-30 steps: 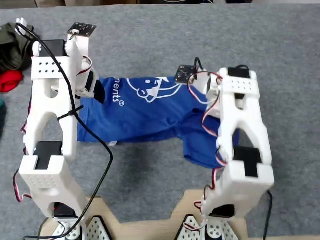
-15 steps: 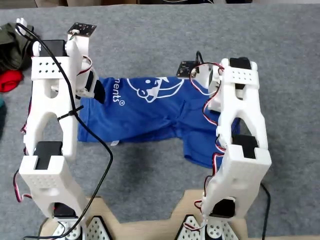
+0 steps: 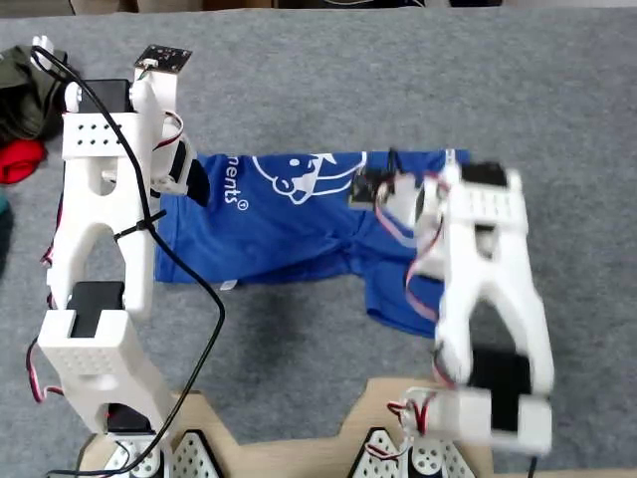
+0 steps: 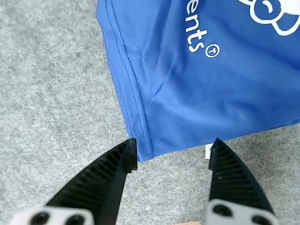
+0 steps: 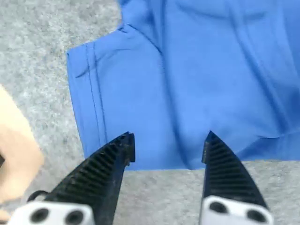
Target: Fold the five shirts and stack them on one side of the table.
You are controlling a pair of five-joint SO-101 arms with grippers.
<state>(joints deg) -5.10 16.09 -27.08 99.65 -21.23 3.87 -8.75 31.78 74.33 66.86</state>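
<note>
A blue shirt [image 3: 289,214] with white print lies spread on the grey table [image 3: 557,100], one sleeve [image 3: 398,299] pointing toward the near edge. My left gripper [image 4: 173,152] is open just above the shirt's hem corner [image 4: 140,140], which lies between its fingertips. In the high view the left arm [image 3: 100,199] stands at the shirt's left end. My right gripper [image 5: 168,143] is open and hovers over the sleeve [image 5: 122,93], holding nothing. The right arm [image 3: 483,259] covers the shirt's right side.
A dark green garment [image 3: 20,90] and a red one [image 3: 20,159] lie bunched at the table's left edge. The wooden arm base [image 3: 279,453] runs along the near edge. Bare grey table stretches beyond the shirt and to the right.
The right arm has drawn back toward the near edge, uncovering the shirt's far right part. The left arm has kept still, but the shirt's right part has shifted a little.
</note>
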